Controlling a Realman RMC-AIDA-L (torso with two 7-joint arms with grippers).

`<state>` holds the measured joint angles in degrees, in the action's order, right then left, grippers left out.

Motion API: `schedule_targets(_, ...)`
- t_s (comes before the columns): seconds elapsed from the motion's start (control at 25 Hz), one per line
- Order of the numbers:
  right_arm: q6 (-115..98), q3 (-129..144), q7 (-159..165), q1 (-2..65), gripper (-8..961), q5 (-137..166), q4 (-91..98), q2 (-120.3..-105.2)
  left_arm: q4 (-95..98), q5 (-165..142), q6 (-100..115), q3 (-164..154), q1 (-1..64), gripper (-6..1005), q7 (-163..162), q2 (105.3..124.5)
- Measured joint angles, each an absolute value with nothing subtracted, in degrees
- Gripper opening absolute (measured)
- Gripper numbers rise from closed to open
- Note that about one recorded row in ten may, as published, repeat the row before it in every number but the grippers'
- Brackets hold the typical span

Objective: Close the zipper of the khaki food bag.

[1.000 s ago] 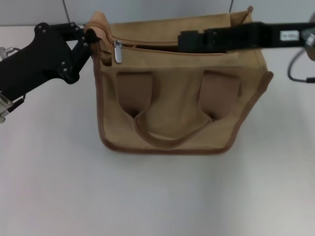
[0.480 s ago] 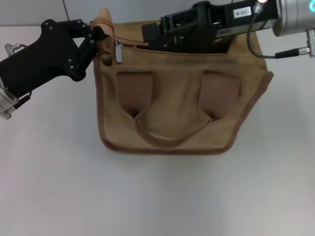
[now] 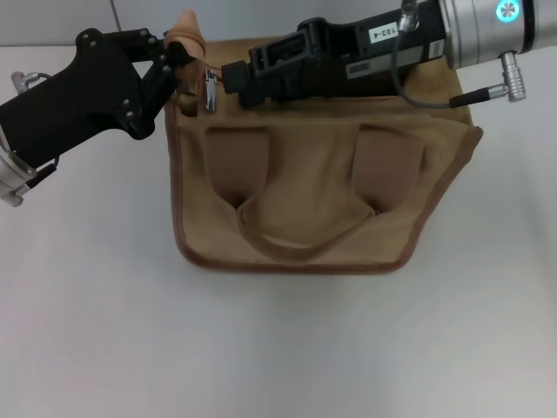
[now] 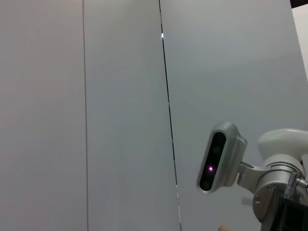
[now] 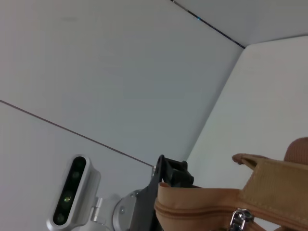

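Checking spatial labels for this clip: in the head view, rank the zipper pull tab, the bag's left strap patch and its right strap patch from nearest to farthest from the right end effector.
1. Zipper pull tab, just beside the right end effector, at the bag's top-left corner.
2. Left strap patch, below it on the front panel.
3. Right strap patch, farthest, toward the bag's right side.

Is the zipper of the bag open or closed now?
Open, it seems. The pull tab hangs at the bag's left end, by the left claw; the right claw hides the track beside it.
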<state>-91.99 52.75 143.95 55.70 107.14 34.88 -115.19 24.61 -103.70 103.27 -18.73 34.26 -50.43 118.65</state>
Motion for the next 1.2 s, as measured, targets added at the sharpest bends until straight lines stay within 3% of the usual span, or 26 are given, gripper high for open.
schedule_targets(0.2,-91.2,52.8,144.0,55.7,339,107.1,34.9,-115.33,24.5,-103.7,103.3,-18.7,34.3,29,-50.5,118.65)
schedule_targets(0.72,-90.1,52.8,143.5,55.6,263,106.8,35.0,-116.10,23.8,-103.6,103.3,-18.5,35.1,29,-50.6,118.65)
schedule_targets(1.2,-88.8,53.1,142.6,55.1,261,107.0,35.0,-116.67,20.8,-103.0,103.4,-18.8,38.3,29,-50.3,118.74)
